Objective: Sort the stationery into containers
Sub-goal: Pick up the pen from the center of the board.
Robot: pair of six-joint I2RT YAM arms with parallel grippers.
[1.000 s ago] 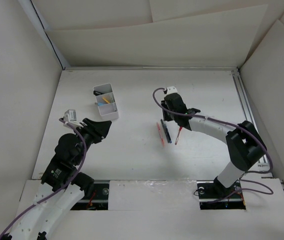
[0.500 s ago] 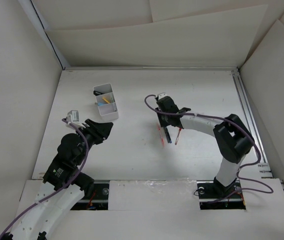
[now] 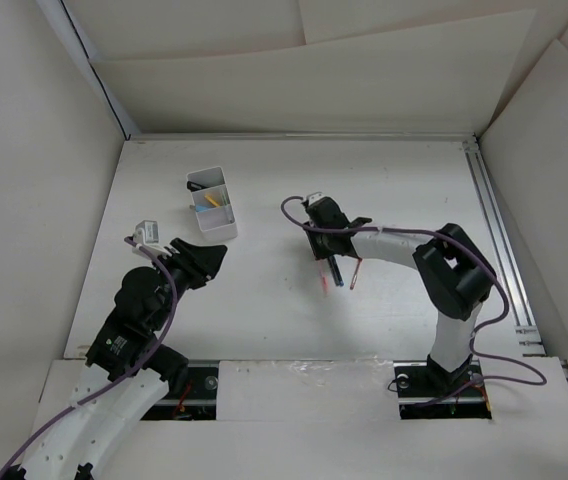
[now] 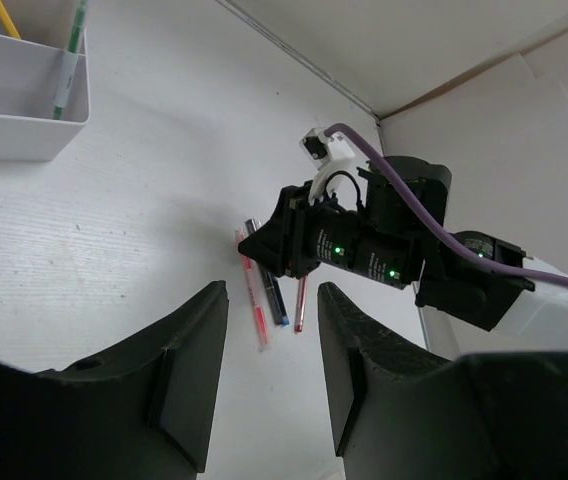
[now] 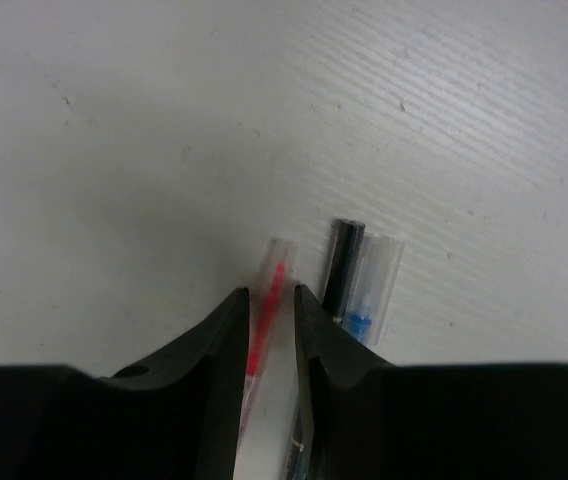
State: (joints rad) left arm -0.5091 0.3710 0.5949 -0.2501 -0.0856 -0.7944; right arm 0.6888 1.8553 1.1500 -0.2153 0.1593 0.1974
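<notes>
Four pens lie side by side mid-table: a clear red-orange pen (image 3: 324,283), a black pen, a clear blue pen and a thin red pen (image 3: 355,272). My right gripper (image 3: 322,248) is down over their far ends. In the right wrist view its jaws (image 5: 271,295) sit tight on either side of the red-orange pen (image 5: 274,270), which still lies on the table, with the black pen (image 5: 349,275) just to the right. The white three-compartment box (image 3: 214,205) holds a yellow and a green-tipped pen (image 4: 67,60). My left gripper (image 3: 204,262) is open, empty and raised.
White walls close in the table on the left, back and right. A metal rail (image 3: 494,230) runs along the right edge. The box's near wall (image 4: 24,135) shows at the upper left of the left wrist view.
My right gripper has moved left and down from beside the pens onto the red-orange pen. The left arm has barely shifted.
</notes>
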